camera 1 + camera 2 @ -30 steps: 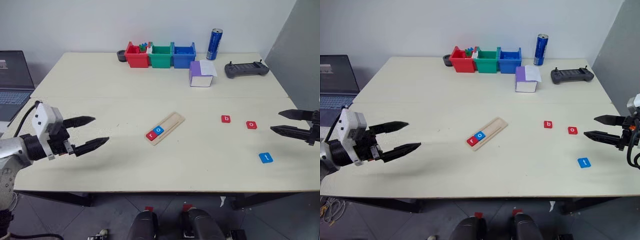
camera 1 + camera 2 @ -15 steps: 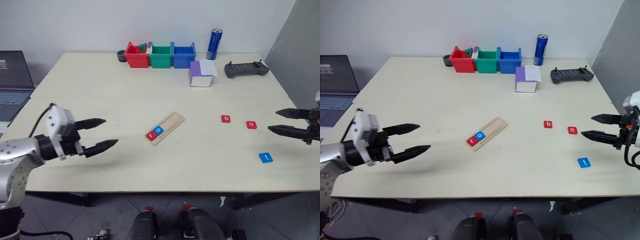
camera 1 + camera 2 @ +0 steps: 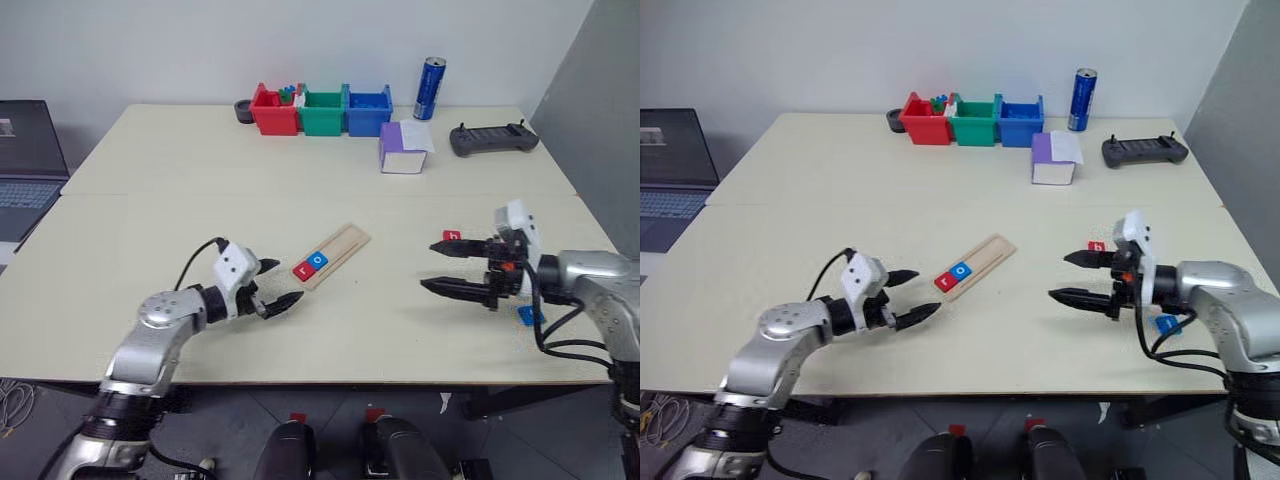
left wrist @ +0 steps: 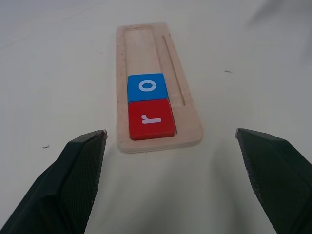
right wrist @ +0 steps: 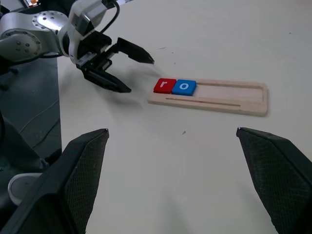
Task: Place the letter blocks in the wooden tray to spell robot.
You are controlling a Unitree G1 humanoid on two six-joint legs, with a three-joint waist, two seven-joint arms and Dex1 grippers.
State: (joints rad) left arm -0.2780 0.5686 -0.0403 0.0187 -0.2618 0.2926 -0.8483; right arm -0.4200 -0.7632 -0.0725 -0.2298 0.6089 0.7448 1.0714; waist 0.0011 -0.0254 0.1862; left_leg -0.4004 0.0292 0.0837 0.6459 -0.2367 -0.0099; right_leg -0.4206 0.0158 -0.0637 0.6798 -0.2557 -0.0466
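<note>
Table (image 3: 200, 170): wooden tray (image 3: 331, 256) mid-table, lying diagonal, red r block (image 3: 303, 270) & blue o block (image 3: 318, 261) at its near end. Left claw (image 3: 276, 283) spread wide, empty, just beside that end. Right claw (image 3: 435, 267) spread, empty, well to tray's right, red b block (image 3: 452, 236) just behind it.

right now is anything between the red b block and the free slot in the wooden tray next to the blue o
Nothing visible. Bare table lies between the red b block and the wooden tray; the groove beyond the blue o is empty.

Bare table (image 3: 380, 320) btwn both pincers; wooden tray (image 3: 331, 256) sole obstacle there.
</note>
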